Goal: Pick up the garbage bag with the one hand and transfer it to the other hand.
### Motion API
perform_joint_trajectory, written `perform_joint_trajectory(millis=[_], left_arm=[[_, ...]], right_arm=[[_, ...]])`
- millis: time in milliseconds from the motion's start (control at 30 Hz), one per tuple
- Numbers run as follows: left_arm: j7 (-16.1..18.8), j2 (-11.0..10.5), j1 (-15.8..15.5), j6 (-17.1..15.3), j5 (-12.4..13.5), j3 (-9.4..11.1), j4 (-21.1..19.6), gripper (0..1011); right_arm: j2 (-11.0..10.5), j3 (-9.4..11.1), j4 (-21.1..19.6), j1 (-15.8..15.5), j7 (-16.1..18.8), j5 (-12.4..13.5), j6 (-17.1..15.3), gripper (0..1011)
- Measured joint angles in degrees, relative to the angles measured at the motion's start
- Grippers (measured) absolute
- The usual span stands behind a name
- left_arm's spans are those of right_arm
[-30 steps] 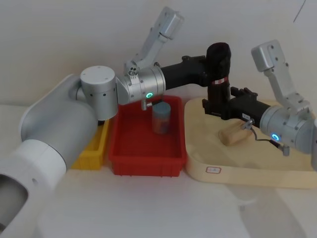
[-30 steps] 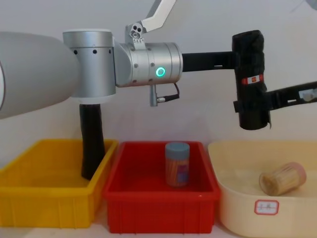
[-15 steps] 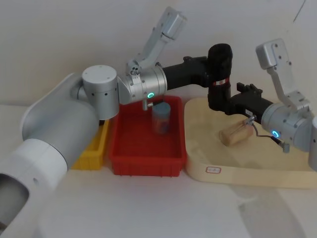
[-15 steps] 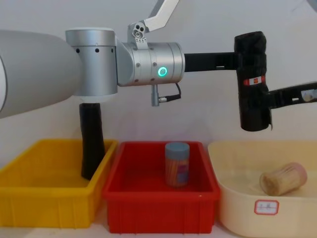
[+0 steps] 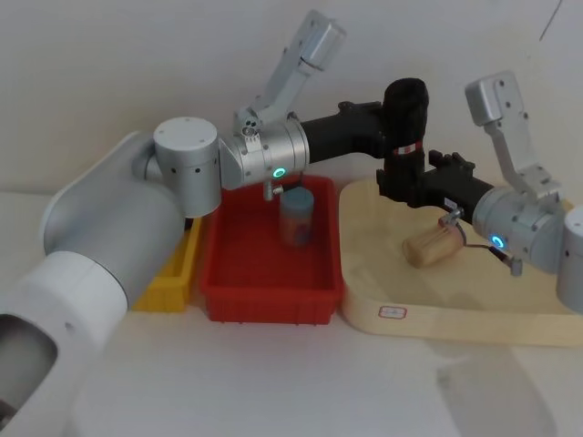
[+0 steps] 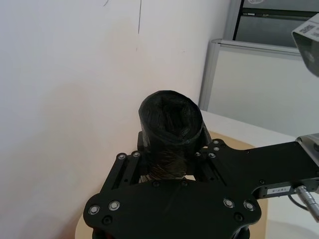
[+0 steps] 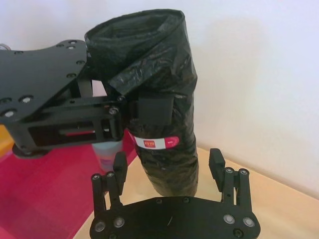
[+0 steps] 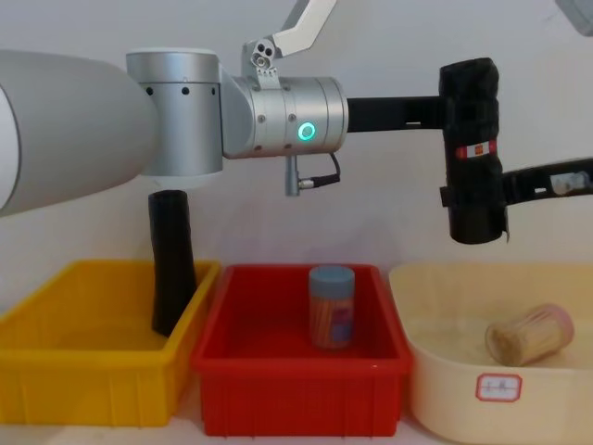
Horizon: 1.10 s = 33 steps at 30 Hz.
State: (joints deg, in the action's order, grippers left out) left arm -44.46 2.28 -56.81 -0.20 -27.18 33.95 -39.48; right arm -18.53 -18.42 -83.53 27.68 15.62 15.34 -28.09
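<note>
Two grippers on one roll, high over the bins. Clenched on the upper part of the garbage bag [image 8: 473,222], just above its red-and-white label band [image 8: 473,148]: the left gripper [image 8: 468,109], reaching across from the arm with the green ring light [image 8: 304,132]. Held upright in mid-air, clear of everything below, over the left rear corner of the beige tray [image 8: 445,389]. Spread wide around the lower end of the roll: the right gripper [image 7: 168,162], on the arm with the blue ring light [image 5: 496,242], fingers [image 7: 119,169] standing off either side of the black plastic with a gap showing, not yet pressing it. Down in the tray, lying on its side, a clear jar of toothpicks with a pinkish cap. Next door in the red bin [image 8: 296,399], upright, a blue-capped jar [image 8: 332,306]. Farther left, at the right end of the yellow bin [image 8: 93,389], standing slightly tilted, a taller plain black roll [image 8: 171,269].
</note>
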Motion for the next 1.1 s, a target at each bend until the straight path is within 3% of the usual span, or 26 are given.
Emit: perform_joint_trajectory(millis=[333,500,800,1100], left_arm=[[0.0,0.4,-0.1,0.2,0.2,-0.2,0.5,379],[-0.1,0.4,-0.1,0.2,0.3,-0.3,0.6,379],[-0.1,0.6,-0.2,0.3,0.3,-0.4,0.7,379],[-0.1,0.6,-0.2,0.3,0.3,-0.4,0.8,379]], right_arm=[[1.1,0.2,2.5,1.2,1.0,0.0,2.4,993],[1.4,0.3,3.2,1.6,1.2,0.0,3.1,909],[1.7,0.4,3.9,1.9,1.5,0.0,3.7,618],[1.9,0.4,4.3,2.1,1.6,0.0,4.0,579]])
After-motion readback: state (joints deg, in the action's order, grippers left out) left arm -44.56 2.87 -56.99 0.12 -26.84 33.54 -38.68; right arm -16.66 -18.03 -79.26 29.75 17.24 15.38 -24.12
